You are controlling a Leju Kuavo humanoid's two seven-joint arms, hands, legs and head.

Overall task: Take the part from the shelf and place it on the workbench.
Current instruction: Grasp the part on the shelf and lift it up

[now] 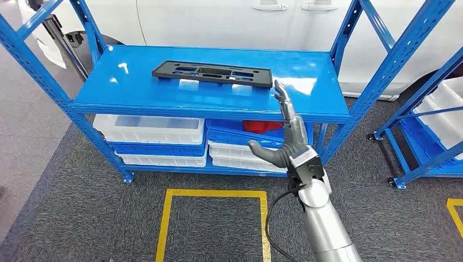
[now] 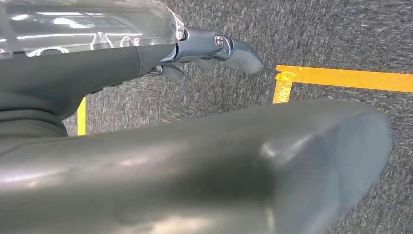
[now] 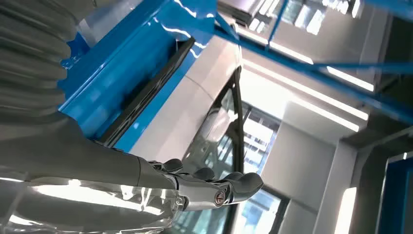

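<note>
Black part (image 1: pixel 212 73) is lying upper-center on the shelf (image 1: pixel 136 93), right hand (image 1: pixel 285 132) hovering lower-right of it, fingers spread, probably not touching

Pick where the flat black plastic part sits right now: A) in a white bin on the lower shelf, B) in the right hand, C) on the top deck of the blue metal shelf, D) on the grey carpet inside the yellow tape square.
C: the flat black plastic part lies on the blue metal shelf's top deck, while the right hand, fingers spread and holding nothing, is raised near the deck's front edge.
</note>
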